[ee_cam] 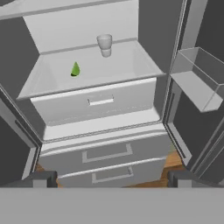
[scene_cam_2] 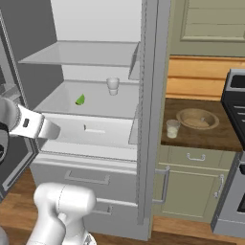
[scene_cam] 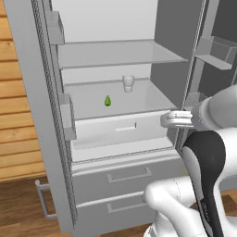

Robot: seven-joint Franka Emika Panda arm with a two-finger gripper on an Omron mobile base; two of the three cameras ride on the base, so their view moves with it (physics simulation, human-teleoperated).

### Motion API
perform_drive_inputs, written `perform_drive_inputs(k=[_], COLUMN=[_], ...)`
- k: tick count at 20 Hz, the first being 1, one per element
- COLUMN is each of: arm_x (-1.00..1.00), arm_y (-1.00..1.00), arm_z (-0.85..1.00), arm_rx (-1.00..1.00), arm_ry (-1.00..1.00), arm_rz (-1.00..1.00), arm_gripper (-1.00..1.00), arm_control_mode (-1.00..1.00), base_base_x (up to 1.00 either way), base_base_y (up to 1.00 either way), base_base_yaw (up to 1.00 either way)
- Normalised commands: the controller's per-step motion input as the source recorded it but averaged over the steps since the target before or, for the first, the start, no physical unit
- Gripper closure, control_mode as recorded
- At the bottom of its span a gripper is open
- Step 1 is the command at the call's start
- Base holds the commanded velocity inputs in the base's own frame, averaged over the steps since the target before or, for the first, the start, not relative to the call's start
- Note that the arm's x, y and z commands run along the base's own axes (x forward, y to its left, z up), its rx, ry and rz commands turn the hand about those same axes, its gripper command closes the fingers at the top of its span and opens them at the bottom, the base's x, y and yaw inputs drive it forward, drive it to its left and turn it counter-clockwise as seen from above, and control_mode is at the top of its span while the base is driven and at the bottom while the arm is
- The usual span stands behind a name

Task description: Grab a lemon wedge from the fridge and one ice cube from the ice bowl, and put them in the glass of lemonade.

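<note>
On the middle shelf of the open fridge [scene_cam: 37,115], toward its left, sits the lemon wedge [scene_cam: 107,100], a tiny bright green piece with a pointed tip, matte and smooth. Right of it and farther back stands a small clear cup [scene_cam: 128,83], pale and glassy. The shelves are flat and whitish, the fridge walls plain grey metal, with a pale drawer front below the shelf. Farther right, in front of the fridge opening and well apart from the wedge, hangs the gripper [ee_cam: 109,177]; its two dark fingers [ee_cam: 41,178] stand spread wide and grasp nothing. Right of the fridge, on the dark wooden surface [scene_cam_2: 210,136], the glass of lemonade [scene_cam_2: 172,128] stands just beside the round tan ice bowl [scene_cam_2: 197,118], whose contents are too small to make out.

The step in hand looks like the reach for the wedge, the first of the two pickups. The next move calls for carrying the hand forward over the shelf lip, centring the fingers on the wedge, and closing gently on so small a piece.
</note>
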Motion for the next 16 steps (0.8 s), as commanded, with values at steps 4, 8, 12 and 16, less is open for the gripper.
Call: perform_drive_inputs(k=[4, 8, 12, 16], arm_x=[-0.13, -0.08, -0.06, 0.0], arm_y=[-0.19, 0.01, 0.22, 0.0], arm_z=[-0.51, -0.25, -0.07, 0.0], arm_rx=[0.0, 0.0, -0.03, 0.0], arm_ry=[0.0, 0.0, -0.01, 0.0], arm_rz=[0.02, 0.04, 0.05, 0.0], arm_gripper=[-1.0, -1.0, -1.0, -1.0], arm_control_mode=[-1.0, -1.0, 1.0, 1.0], base_base_x=[0.0, 0.0, 0.05, 0.85], base_base_y=[0.0, 0.0, 0.05, 0.32], base_base_yaw=[0.0, 0.0, 0.01, 0.0])
